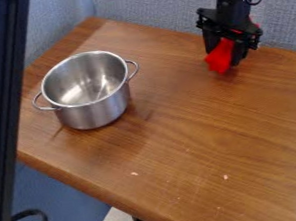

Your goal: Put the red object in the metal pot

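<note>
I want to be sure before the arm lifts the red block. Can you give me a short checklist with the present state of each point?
1. Gripper is at the red block, with fingers on both sides of it: ok.
2. Grip on the block is firm: cannot tell, the contact is too small to see.
3. Block is off the table: cannot tell, its lower end looks at or near the surface.
4. Metal pot stands upright with nothing inside: ok.
5. Table between block and pot has nothing in the way: ok.
6. Pot opening is wide enough for the long block: cannot tell.
</note>
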`<action>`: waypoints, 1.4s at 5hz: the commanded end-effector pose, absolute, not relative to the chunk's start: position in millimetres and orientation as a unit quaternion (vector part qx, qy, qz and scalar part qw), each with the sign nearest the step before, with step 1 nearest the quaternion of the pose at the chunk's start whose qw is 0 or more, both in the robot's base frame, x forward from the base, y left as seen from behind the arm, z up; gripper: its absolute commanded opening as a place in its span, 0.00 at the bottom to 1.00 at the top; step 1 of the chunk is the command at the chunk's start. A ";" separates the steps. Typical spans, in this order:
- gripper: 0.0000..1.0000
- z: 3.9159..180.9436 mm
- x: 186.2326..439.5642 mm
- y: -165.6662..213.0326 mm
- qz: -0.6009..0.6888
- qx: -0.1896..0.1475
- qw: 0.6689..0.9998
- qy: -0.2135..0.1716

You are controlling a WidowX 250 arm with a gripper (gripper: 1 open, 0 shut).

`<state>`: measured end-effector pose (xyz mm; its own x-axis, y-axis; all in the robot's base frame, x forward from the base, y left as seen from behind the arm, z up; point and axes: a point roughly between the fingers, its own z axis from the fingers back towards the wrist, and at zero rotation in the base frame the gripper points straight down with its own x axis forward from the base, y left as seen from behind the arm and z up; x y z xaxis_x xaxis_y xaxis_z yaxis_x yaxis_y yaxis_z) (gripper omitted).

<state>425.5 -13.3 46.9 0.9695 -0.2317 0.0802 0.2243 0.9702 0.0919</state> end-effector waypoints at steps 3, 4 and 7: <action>0.00 97.0 428.4 3.2 -0.101 0.056 0.989 -0.091; 0.00 106.7 425.6 8.2 -0.095 0.058 0.989 -0.094; 0.00 155.6 387.1 35.0 -0.060 0.047 0.990 -0.120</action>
<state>388.3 31.7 131.7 0.9754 -0.1359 0.1734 0.1209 0.9881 0.0947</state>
